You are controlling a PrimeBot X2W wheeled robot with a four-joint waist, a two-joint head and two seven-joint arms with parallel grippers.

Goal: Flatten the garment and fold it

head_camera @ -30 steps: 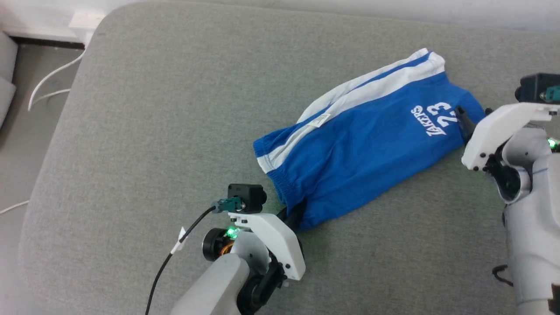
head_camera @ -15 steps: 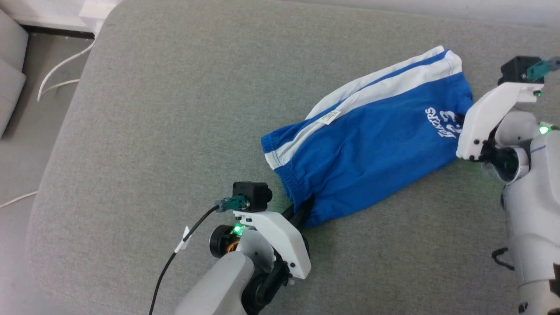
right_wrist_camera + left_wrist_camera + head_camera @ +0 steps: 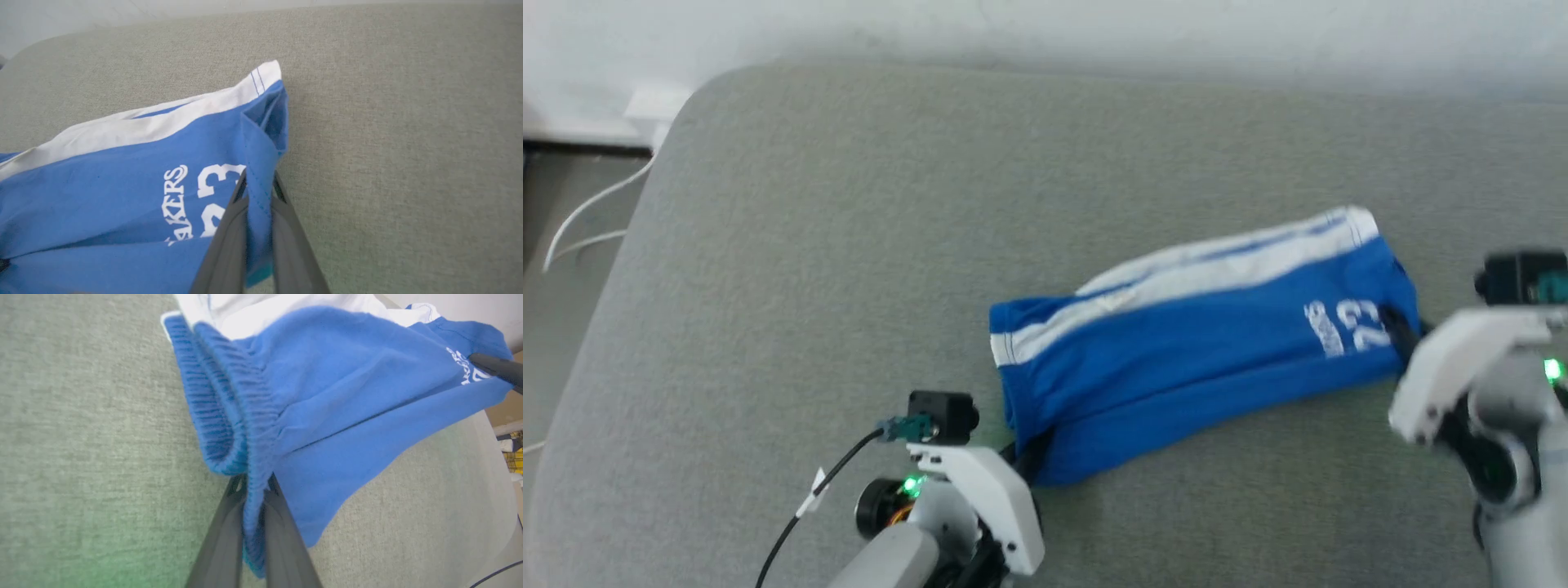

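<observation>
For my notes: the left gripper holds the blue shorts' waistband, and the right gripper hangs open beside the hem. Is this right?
No: the right gripper is shut on the hem of the shorts, as the right wrist view shows. The rest is right.

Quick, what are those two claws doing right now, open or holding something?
Left gripper: closed on the shorts, at the waistband.
Right gripper: closed on the shorts, at the leg hem.

Left tool [image 3: 255, 481] and right tool [image 3: 260, 180], both clamped tight, well apart.
</observation>
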